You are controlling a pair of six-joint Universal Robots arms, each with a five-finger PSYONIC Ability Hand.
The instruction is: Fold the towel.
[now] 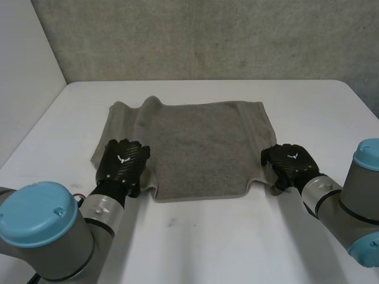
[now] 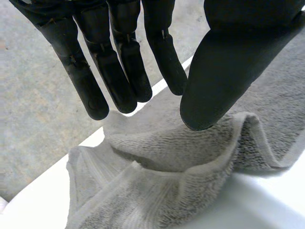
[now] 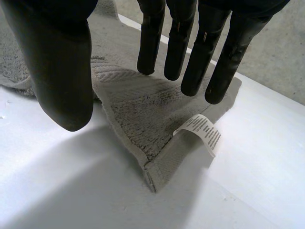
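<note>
Grey terry towel [image 1: 201, 142] lies on white surface [image 1: 207, 236]; left hand [image 1: 123, 163] and right hand [image 1: 290, 163], fingers straight and holding nothing, at its near corners.

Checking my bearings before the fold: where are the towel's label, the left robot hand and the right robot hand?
towel's label [image 3: 202, 130]: right wrist view, middle of the white printed tag.
left robot hand [image 1: 123, 161]: head view, back of the hand.
right robot hand [image 1: 290, 163]: head view, back of the hand.

I see the right hand [image 3: 66, 62], fingers straight, above the towel [image 3: 138, 109] corner at mid-frame, seemingly not touching; its tag [image 3: 202, 130] sticks out.
</note>
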